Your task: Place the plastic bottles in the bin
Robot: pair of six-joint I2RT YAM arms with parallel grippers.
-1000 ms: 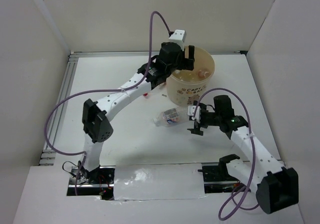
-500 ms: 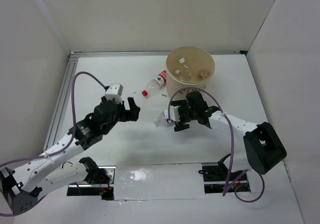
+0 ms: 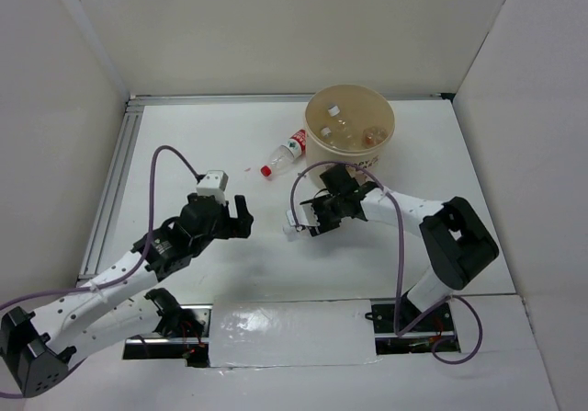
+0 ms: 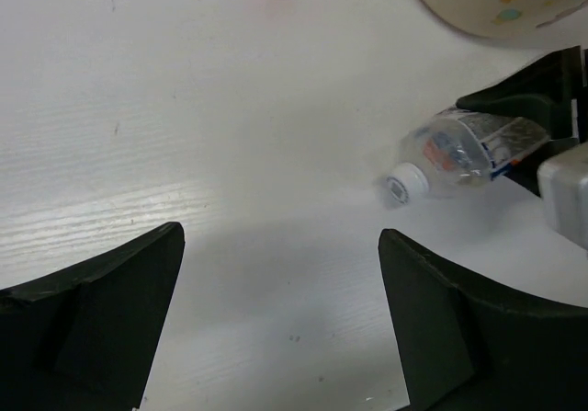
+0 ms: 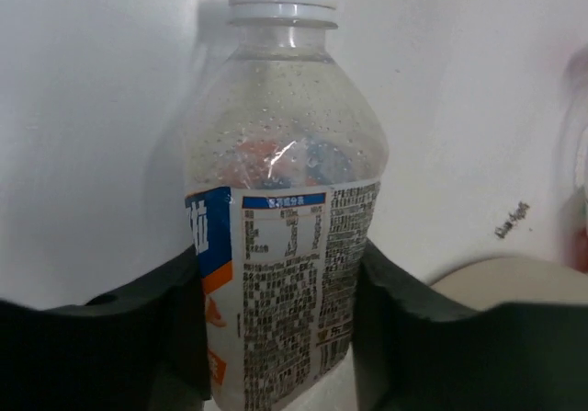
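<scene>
R gripper (image 3: 309, 218) is clenched on a small clear plastic bottle w/ white cap and blue-orange label (image 3: 295, 221). In the right wrist view both dark fingers (image 5: 138, 328) press the label's sides, w/ the cap pointing away from the wrist. This clear plastic bottle lies on its side on the white table (image 3: 413, 236), on the near side of the large round tan paper bin w/ cream rim (image 3: 317, 149) and outside it.

L gripper (image 3: 237, 218) hangs over the table to the left of that bottle, apart from it. Its fingers are released and spread wide — nothing btwn them in the left wrist view, which looks across at the bottle's white cap (image 4: 407, 183).

A slim plastic bottle w/ red cap and red-white label (image 3: 286, 151) lies flat on the table just left of the bin, away from both grippers. Several clear bottles (image 3: 347, 135) sit inside the bin — exact count can't be told.
</scene>
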